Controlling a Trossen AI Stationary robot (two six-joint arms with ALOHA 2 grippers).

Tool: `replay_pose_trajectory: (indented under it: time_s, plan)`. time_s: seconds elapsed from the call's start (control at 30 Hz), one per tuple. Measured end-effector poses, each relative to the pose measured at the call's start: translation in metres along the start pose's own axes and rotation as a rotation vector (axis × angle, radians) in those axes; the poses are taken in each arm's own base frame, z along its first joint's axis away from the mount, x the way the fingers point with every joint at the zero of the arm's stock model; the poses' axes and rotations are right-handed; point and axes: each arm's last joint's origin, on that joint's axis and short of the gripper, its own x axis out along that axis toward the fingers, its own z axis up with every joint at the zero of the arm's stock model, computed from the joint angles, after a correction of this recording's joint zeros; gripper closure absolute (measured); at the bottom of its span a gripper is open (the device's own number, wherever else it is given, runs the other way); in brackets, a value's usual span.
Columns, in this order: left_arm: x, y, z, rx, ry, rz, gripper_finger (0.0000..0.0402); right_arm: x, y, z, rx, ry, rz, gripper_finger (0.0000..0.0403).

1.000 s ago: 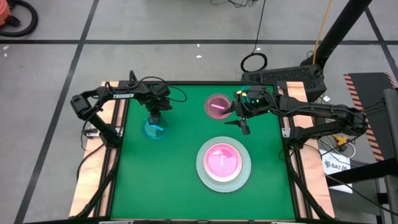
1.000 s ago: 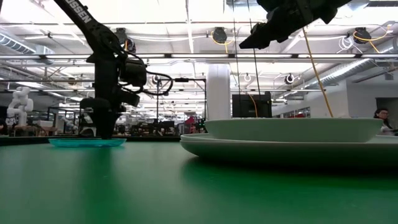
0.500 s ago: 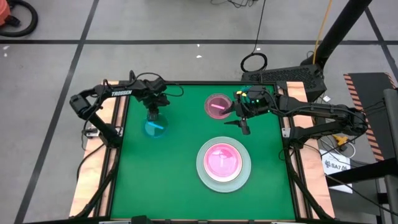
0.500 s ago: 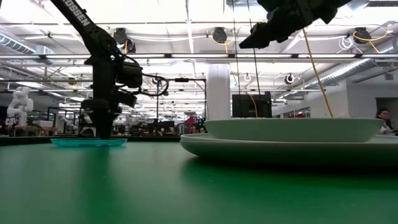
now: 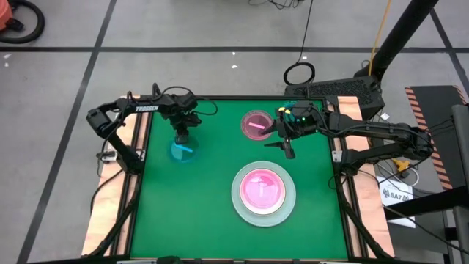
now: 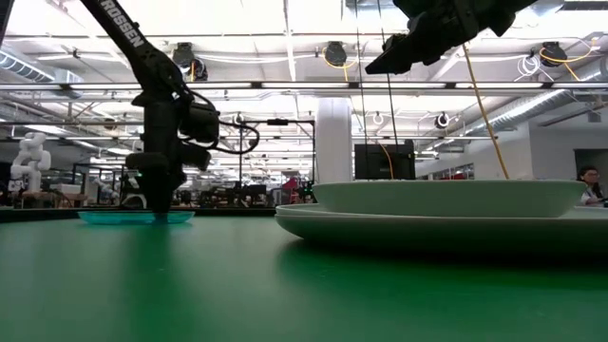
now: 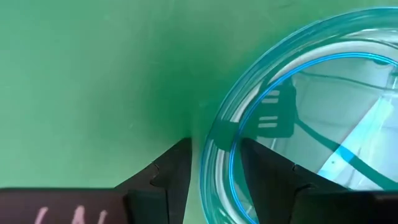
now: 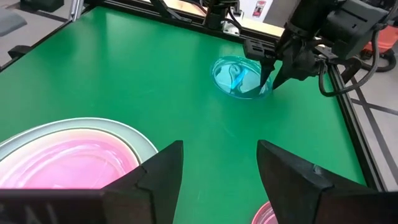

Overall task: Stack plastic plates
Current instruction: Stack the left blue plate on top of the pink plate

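Plastic plates lie in three places: a stack point(image 5: 264, 191) with a pink plate on top at lower centre of the high view, a loose pink plate point(image 5: 256, 124) above it, and a teal plate point(image 5: 183, 150) at left. The left gripper point(image 7: 211, 171) straddles the teal rim, fingers narrow but not closed. The step in hand is picking up this teal plate; next it must pinch, lift and carry it to the stack. The right gripper point(image 5: 287, 150) hangs half open and empty beside the loose pink plate.

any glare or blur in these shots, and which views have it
Left wrist view: the teal plate is close, soft-edged, with pale reflections and a dark gripper shadow inside. Low view: bright ceiling lights, arms nearly silhouetted, near table blurred. High view: glare streaks on the small pink plate and the stack's pink plate.
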Motion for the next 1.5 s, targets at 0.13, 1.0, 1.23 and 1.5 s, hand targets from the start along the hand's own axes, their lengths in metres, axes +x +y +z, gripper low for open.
replay_pose_trajectory:
  time_s: [0.13, 1.0, 1.23, 1.5]
  plan:
    - [0.000, -0.003, 0.002, 0.007, 0.004, 0.003, 0.0254, 0.000, 0.000, 0.000, 0.002, 0.004, 0.002, 0.0206]
    - [-0.022, -0.010, 0.015, 0.016, 0.003, -0.035, 0.0254, 0.000, 0.000, -0.001, -0.001, 0.007, -0.001, 0.0206]
    - [-0.013, -0.014, 0.007, 0.029, 0.033, -0.060, 0.0254, 0.000, 0.000, -0.001, 0.004, 0.010, 0.000, 0.0206]
    - [-0.011, -0.021, 0.010, 0.032, 0.027, -0.087, 0.0254, 0.000, 0.001, -0.002, 0.009, 0.023, 0.005, 0.0206]
